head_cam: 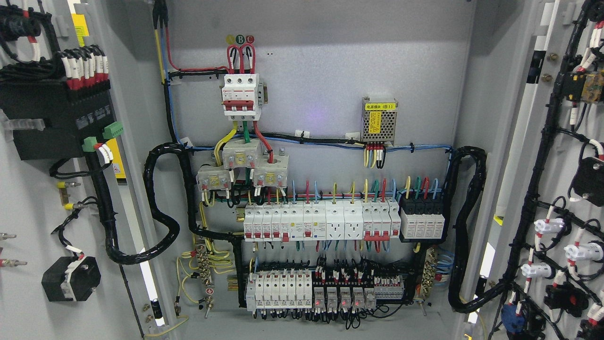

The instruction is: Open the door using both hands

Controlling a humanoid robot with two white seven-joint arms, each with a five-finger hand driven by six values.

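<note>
Both doors of a grey electrical cabinet stand swung wide open. The left door (28, 283) shows its inner face at the picture's left, carrying a black module and wired parts. The right door (533, 118) shows its inner face at the right, with black cable looms and white fittings. Between them the cabinet's back panel (321, 61) is in full view. Neither of my hands nor either arm shows in the head view.
On the back panel sit a red-and-white main breaker (241, 94), a small metal power supply (378, 121), rows of white breakers (321, 224) and relays (330, 290). Thick black cable bundles (160, 208) loop from the panel to each door.
</note>
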